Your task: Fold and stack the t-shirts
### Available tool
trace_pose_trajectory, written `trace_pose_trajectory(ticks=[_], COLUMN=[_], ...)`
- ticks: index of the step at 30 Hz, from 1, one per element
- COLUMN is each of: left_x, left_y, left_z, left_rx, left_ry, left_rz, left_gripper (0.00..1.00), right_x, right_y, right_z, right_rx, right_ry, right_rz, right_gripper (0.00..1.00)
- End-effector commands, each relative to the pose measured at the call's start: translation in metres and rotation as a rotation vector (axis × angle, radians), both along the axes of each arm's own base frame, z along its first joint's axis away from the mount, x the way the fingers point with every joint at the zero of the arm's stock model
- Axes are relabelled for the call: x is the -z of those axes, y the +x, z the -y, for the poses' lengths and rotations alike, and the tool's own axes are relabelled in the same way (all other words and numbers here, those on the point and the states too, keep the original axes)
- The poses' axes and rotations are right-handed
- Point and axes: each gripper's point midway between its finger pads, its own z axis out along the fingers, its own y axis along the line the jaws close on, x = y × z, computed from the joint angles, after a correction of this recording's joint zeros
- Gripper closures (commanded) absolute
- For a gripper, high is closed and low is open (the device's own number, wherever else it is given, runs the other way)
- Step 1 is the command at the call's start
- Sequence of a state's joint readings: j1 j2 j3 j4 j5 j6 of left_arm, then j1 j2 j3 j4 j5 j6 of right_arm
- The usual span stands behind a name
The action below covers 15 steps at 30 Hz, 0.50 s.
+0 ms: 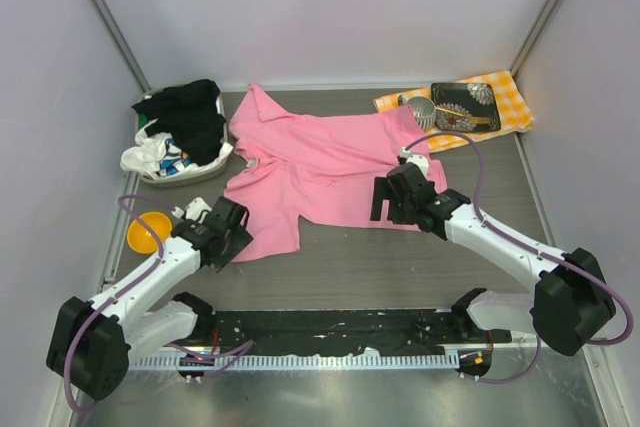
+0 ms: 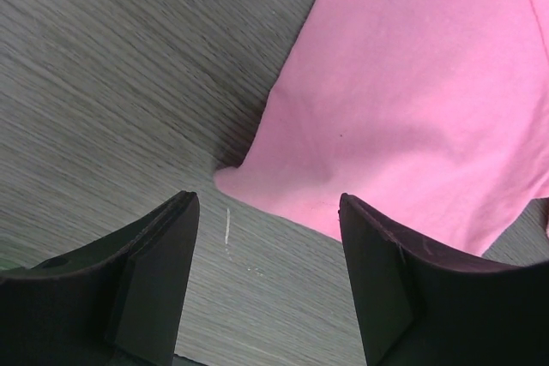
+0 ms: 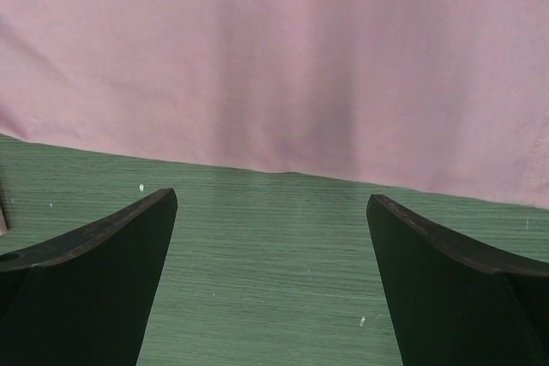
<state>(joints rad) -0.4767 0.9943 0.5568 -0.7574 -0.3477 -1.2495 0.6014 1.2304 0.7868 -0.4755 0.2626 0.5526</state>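
A bright pink t-shirt [image 1: 320, 162] lies spread open on the dark table, slightly crumpled. My left gripper [image 1: 238, 237] hovers at its near left corner; in the left wrist view the shirt's corner [image 2: 412, 109] sits just ahead of the open gripper [image 2: 268, 212], with bare table between the fingers. My right gripper [image 1: 385, 202] stands at the near right hem. In the right wrist view the gripper [image 3: 273, 207] is wide open and empty, the pink hem [image 3: 274, 57] just beyond its tips. Black and white t-shirts [image 1: 185, 122] are heaped in a basket.
The white basket [image 1: 222, 162] stands at the back left, and an orange bowl [image 1: 147, 233] sits beside the left arm. At the back right an orange-and-yellow checked cloth [image 1: 512, 97] carries a black patterned tray [image 1: 465, 105] and a cup [image 1: 422, 112].
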Motion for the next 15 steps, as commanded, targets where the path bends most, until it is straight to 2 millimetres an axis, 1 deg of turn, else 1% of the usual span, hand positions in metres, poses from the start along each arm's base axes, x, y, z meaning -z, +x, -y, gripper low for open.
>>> trace_pose_trajectory(ticks=[1, 5, 6, 10, 11, 15], left_x=[0.004, 0.011, 0.012, 0.021, 0.021, 0.024], left_y=[0.001, 0.002, 0.004, 0.005, 0.006, 0.009], left_z=[-0.008, -0.008, -0.007, -0.005, -0.005, -0.006], left_rx=[-0.025, -0.024, -0.024, -0.019, -0.020, -0.021], left_ry=[0.043, 0.051, 0.051, 0.050, 0.050, 0.062], left_rz=[-0.005, -0.013, -0.013, -0.022, -0.019, -0.017], left_gripper=[0.30, 0.31, 0.34, 0.39, 0.43, 0.51], right_x=[-0.005, -0.003, -0.001, -0.001, 0.000, 0.001], right_y=[0.004, 0.003, 0.002, 0.002, 0.001, 0.000], right_z=[-0.007, -0.007, -0.006, -0.006, -0.006, -0.004], right_rx=[-0.003, -0.001, -0.002, -0.003, -0.004, -0.003], right_ry=[0.025, 0.020, 0.018, 0.017, 0.014, 0.010], right_rz=[0.025, 0.024, 0.020, 0.020, 0.018, 0.017], right_gripper=[0.01, 0.01, 0.01, 0.01, 0.01, 0.01])
